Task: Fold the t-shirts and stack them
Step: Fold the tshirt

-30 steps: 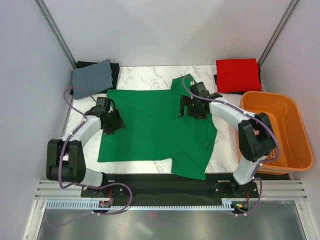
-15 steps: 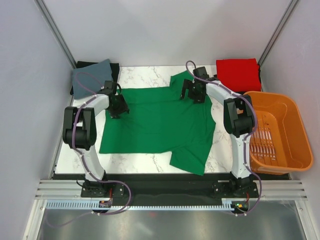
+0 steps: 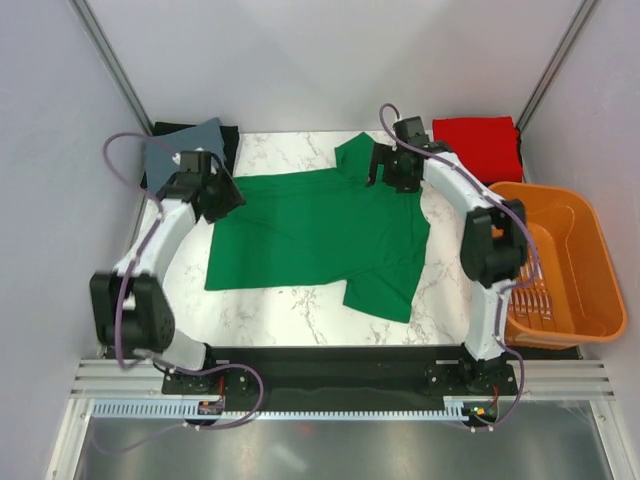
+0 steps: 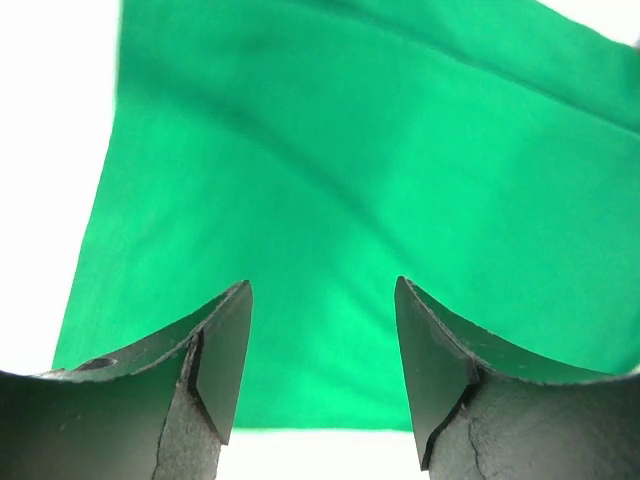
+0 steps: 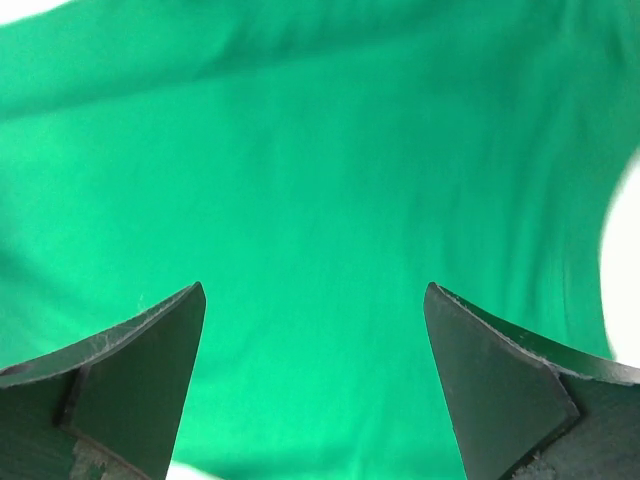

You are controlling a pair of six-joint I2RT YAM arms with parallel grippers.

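Observation:
The green t-shirt (image 3: 320, 235) lies spread on the marble table, one sleeve at the far side and one at the near right. My left gripper (image 3: 215, 192) is open over its far left corner; in the left wrist view (image 4: 321, 283) green cloth (image 4: 380, 170) lies under the spread fingers, with the shirt's edge just below them. My right gripper (image 3: 390, 170) is open over the far right part, near the far sleeve; the right wrist view (image 5: 314, 287) shows mostly green cloth (image 5: 320, 150) beneath. The red t-shirt (image 3: 477, 148) lies folded at the back right corner.
An orange slatted basket (image 3: 590, 250) stands at the right edge of the table, beside the right arm. A grey cloth (image 3: 180, 148) lies on a black one at the back left corner. Grey walls close in the left, right and back.
Both grippers have moved away from the bases toward the shirt's far edge. The green shirt has shifted toward the back, its near edge now farther from the bases.

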